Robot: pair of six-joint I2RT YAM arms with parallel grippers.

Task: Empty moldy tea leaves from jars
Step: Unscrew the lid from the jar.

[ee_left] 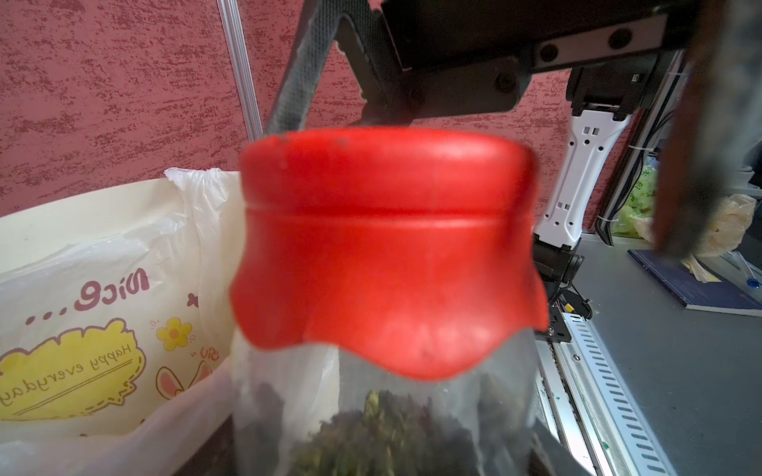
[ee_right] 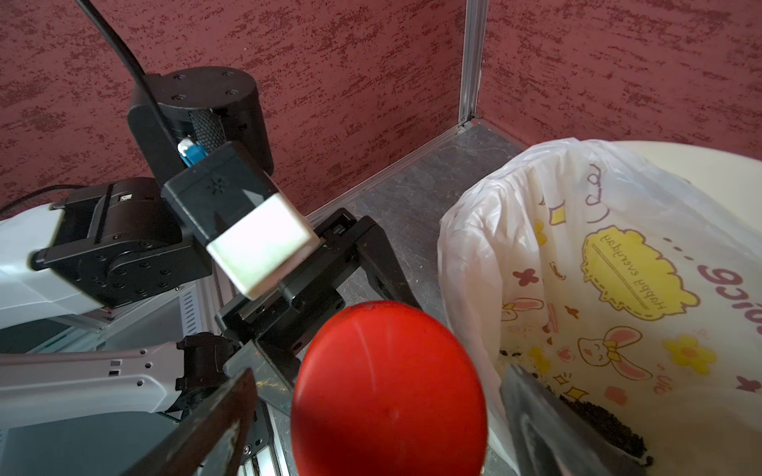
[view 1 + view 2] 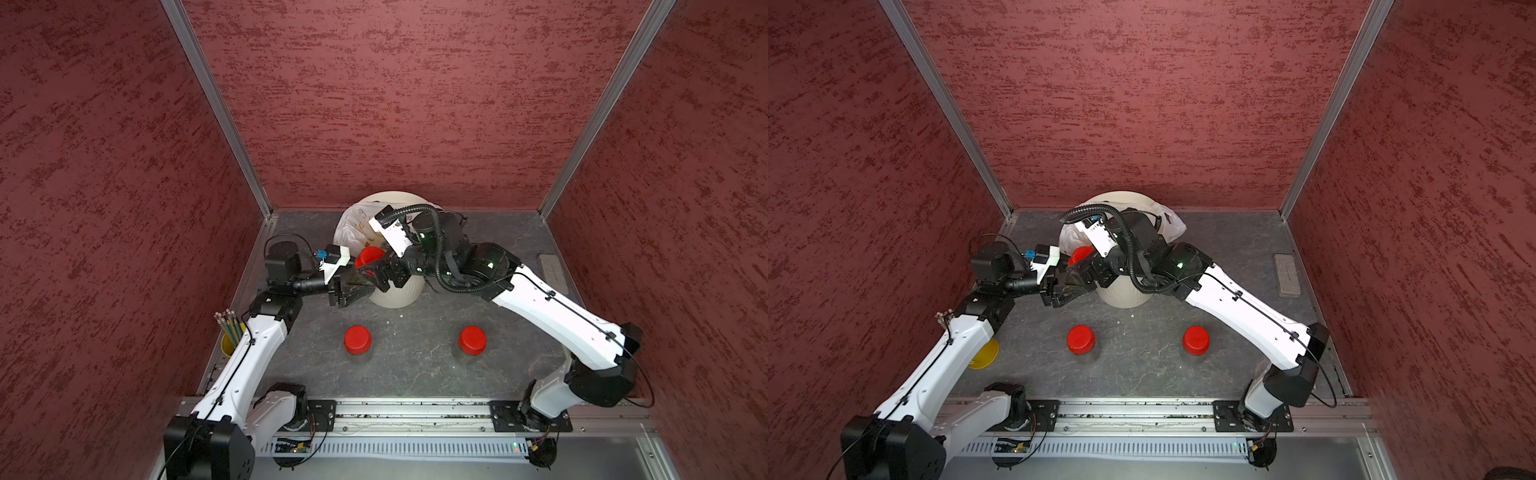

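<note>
my left tool (image 3: 360, 287) is clamped on one jar (image 1: 383, 412), leaves (image 1: 371, 437) inside, just beside the bin (image 3: 395, 296). my right tool (image 3: 381, 274) stands apart around its red lid (image 1: 387, 247), not gripping. dark crumbs (image 2: 606, 424) lie in the bag (image 2: 577, 198). two more jars (image 3: 358, 340) (image 3: 472, 340) stand capped on the worktop (image 3: 415, 370); i judge most of the job is left.
</note>
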